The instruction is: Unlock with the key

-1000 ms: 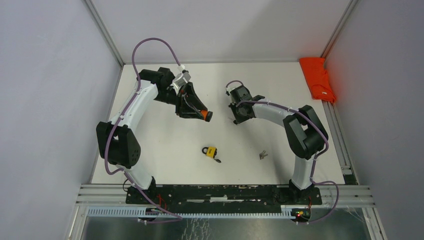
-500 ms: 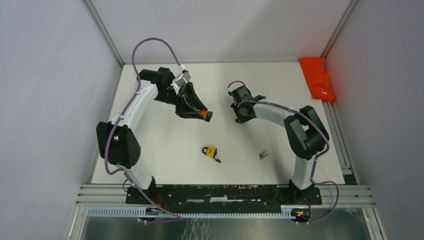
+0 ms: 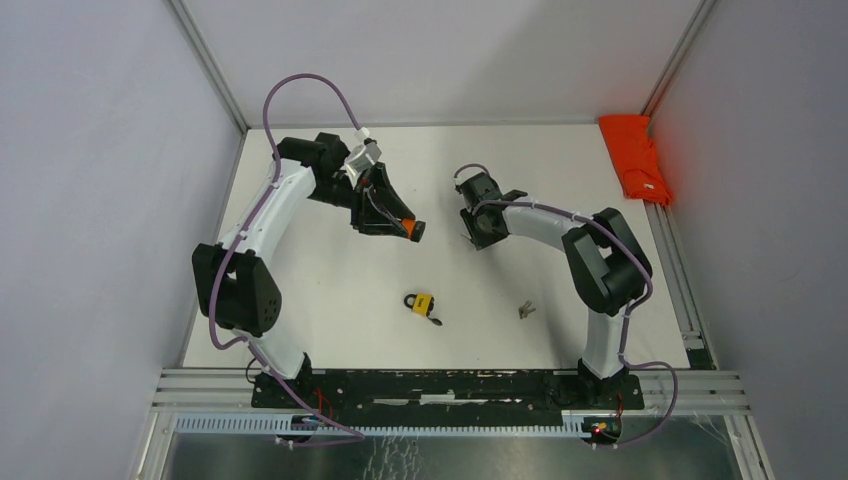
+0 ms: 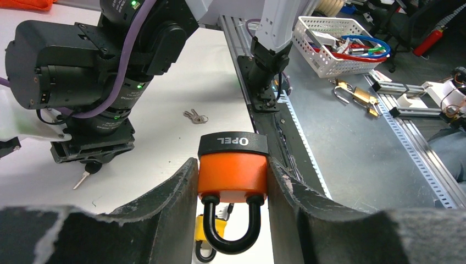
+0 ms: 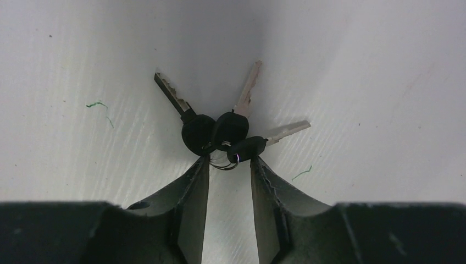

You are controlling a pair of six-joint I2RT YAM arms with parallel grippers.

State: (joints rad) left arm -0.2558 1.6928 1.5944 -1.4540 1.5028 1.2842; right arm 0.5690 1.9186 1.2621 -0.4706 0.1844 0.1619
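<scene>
While our left gripper (image 4: pixel 232 165) clamps the padlock (image 4: pixel 233 180), our right gripper (image 5: pixel 229 160) gapes over the keys (image 5: pixel 215 132); we've unlocked nothing yet.

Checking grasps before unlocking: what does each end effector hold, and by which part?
Left end effector: orange padlock, by its body sides. Right end effector: nothing; keys lie at its tips.
</scene>
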